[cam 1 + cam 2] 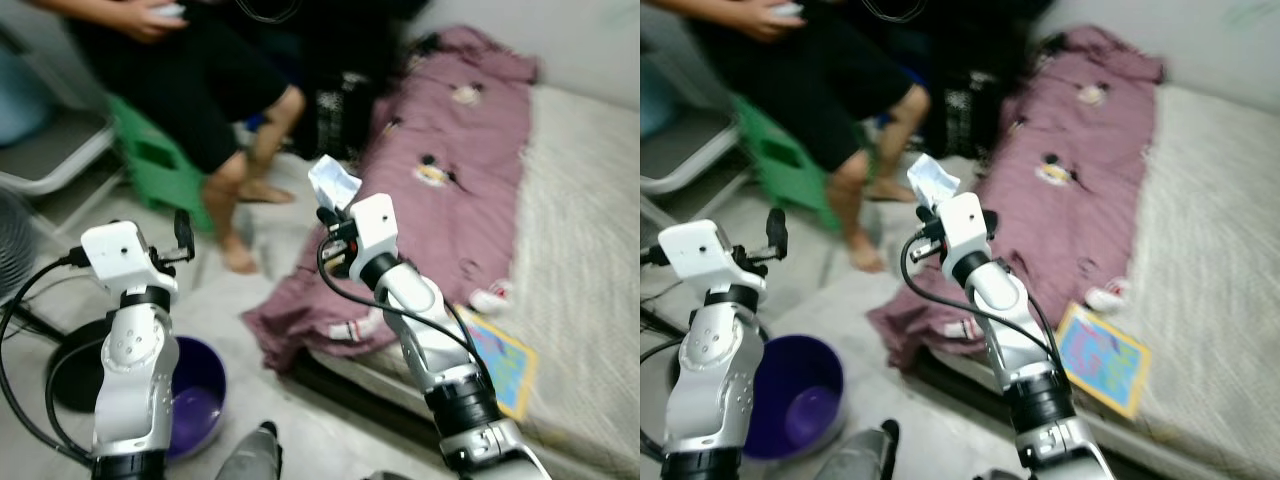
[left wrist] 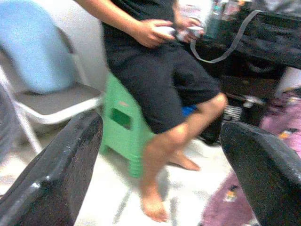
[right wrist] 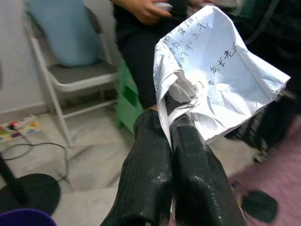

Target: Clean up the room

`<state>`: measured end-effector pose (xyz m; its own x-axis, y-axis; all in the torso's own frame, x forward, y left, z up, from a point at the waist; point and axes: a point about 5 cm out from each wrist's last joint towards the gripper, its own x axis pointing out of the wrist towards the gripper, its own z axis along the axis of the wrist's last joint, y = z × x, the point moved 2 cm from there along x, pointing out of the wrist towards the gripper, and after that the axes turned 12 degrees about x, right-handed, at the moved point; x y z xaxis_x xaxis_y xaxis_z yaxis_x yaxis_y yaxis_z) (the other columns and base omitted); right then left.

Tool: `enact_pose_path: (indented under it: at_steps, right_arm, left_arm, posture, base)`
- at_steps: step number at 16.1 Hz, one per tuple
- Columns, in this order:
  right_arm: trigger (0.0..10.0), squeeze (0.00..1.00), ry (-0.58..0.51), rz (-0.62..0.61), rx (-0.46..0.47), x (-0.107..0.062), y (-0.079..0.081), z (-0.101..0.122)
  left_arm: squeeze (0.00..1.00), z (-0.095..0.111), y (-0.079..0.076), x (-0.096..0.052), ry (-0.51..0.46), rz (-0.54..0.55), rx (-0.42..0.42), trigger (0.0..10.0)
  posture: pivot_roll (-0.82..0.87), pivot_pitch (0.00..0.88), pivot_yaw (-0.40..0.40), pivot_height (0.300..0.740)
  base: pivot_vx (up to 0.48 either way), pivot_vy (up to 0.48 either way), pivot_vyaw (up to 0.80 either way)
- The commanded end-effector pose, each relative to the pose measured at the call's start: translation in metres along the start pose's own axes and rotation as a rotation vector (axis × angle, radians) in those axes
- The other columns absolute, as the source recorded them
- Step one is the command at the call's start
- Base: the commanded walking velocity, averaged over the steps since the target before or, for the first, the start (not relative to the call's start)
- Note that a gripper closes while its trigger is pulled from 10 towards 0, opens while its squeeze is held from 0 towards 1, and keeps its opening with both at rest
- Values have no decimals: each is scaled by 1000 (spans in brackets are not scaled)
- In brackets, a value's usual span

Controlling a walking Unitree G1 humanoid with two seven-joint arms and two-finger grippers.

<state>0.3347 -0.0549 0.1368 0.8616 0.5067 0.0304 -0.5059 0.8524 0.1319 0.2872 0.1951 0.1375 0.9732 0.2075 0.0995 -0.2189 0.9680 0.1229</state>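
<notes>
The right gripper has its fingers pinched tight on a crumpled paper, lifted above the floor beside the bed, probably bound for the purple bin (lower left). The left gripper gapes wide, empty.

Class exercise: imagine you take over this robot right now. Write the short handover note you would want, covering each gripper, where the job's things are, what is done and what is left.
Right gripper: shut on a crumpled sheet of paper, held up in front of the robot beside the bed.
Left gripper: open, holding nothing, raised on the left.
Purple bin: on the floor under the left arm.
A person sits on a green stool ahead.
Done: paper picked up.
Left: probably drop it in the bin; a colourful book and purple blanket lie on the bed.
</notes>
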Motion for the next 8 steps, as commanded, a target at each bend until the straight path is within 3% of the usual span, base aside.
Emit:
enact_pose_path:
  at_steps: [1, 3, 8]
  right_arm:
    - [10000, 0, -5, -8, -17, -2, -6, 1]
    - [10000, 0, -6, -39, -18, -4, -15, 0]
    - [10000, 0, -12, -35, -26, -3, -14, -2]
  left_arm:
    - [0, -4, 0, -1, 6, -16, 27, 10000]
    - [0, -5, 0, 1, 18, -28, -11, 10000]
    - [0, -6, -3, 2, -5, -38, 42, 10000]
  posture:
    - [75, 38, -23, 740]
    - [73, 32, -25, 740]
    - [72, 4, -33, 740]
  base:
    - [0, 0, 800]
    - [0, 0, 800]
    - [0, 0, 800]
